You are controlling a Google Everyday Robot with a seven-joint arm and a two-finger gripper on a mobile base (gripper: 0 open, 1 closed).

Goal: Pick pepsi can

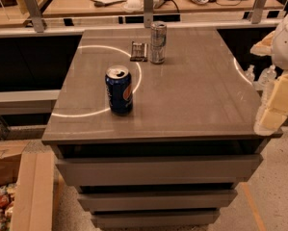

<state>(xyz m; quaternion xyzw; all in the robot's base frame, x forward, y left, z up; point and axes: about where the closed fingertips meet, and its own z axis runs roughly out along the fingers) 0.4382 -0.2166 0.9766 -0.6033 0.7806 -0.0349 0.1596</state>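
Note:
The pepsi can (119, 90), dark blue with a round logo and a silver top, stands upright on the left part of the grey cabinet top (191, 95). My gripper (274, 110) is at the right edge of the view, beside the cabinet's right front corner, far to the right of the can and apart from it. It shows as pale yellowish blocks under a white arm shell.
A taller slim silver can (158, 42) stands at the back of the cabinet top, with a small dark packet (138, 51) lying left of it. Desks with papers sit behind. Cardboard boxes (18, 186) are on the floor at the lower left. Water bottles (260, 76) stand at the right.

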